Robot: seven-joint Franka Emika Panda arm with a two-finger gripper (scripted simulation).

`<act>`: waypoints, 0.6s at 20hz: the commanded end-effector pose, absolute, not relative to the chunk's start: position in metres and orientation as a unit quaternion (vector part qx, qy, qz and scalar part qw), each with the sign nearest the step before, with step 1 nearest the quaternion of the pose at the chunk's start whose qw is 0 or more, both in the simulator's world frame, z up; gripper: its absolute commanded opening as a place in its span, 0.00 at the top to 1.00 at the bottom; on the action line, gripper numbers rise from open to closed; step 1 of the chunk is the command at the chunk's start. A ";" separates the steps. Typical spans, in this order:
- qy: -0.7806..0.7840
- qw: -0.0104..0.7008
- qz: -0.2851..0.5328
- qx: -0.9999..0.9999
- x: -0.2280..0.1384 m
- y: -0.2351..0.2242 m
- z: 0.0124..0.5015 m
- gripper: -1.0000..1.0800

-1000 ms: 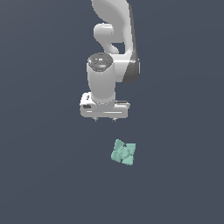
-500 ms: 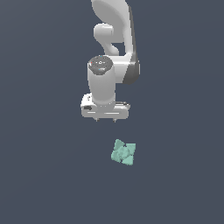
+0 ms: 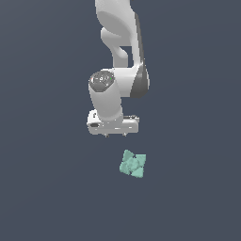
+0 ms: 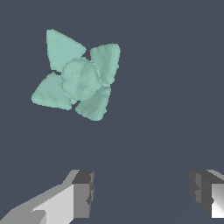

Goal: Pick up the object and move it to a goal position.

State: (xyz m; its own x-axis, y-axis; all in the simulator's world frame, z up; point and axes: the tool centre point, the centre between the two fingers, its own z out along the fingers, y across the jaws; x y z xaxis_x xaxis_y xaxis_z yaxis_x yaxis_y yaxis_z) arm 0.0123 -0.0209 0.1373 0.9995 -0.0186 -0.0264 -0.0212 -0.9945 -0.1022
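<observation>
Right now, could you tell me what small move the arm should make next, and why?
Probably shift the open end effector sideways until it is over the teal faceted chunk. In the wrist view the chunk lies clear of the gap between the fingers, with nothing held.

Arm [image 3: 118,42]: glossy white, rounded tubular segments with a dark grey band at the joint beside the wrist; the wrist cylinder carries a grey circular end cap [image 3: 102,80] with small marks too fine to read. Gripper [image 3: 116,135]: flat white rectangular body, white fingers [image 4: 65,199] with dark grey ridged pads [image 4: 84,192].
</observation>
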 end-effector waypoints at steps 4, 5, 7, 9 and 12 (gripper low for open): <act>-0.005 0.105 0.005 -0.994 0.032 -0.013 0.117 0.19; -0.008 0.118 0.002 -0.993 0.036 -0.011 0.113 0.19; -0.012 0.144 -0.005 -0.989 0.046 -0.008 0.105 0.19; -0.016 0.171 -0.014 -0.985 0.055 -0.006 0.097 0.19; -0.020 0.212 -0.030 -0.977 0.069 -0.004 0.087 0.19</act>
